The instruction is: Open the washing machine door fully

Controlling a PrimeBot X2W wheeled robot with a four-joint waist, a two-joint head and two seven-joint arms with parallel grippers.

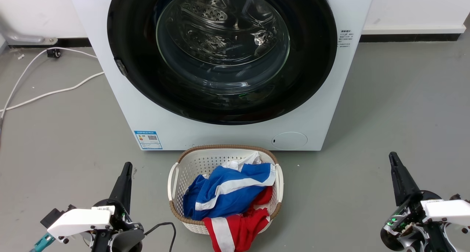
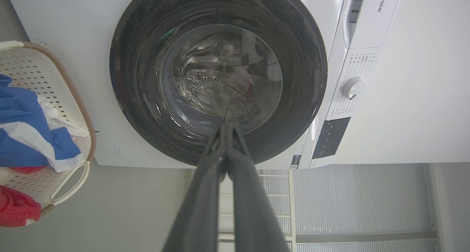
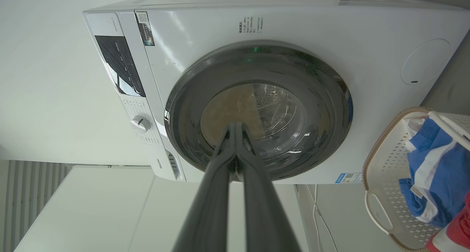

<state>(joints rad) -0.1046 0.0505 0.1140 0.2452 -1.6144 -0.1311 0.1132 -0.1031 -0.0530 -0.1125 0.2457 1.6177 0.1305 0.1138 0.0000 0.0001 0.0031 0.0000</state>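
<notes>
Left gripper (image 1: 126, 170) and right gripper (image 1: 393, 159), each closed to a tapered dark point on nothing, sit well apart from the washing machine door (image 1: 147, 85), a round glossy black ring around bulging clear glass, flush in the white machine (image 1: 315, 112) front, facing them.

a laundry basket (image 1: 198, 165) sits near, centred before the washing machine door (image 1: 222, 50); grey floor (image 1: 385, 109) lies open either side, white cables (image 1: 55, 92) far left.
</notes>
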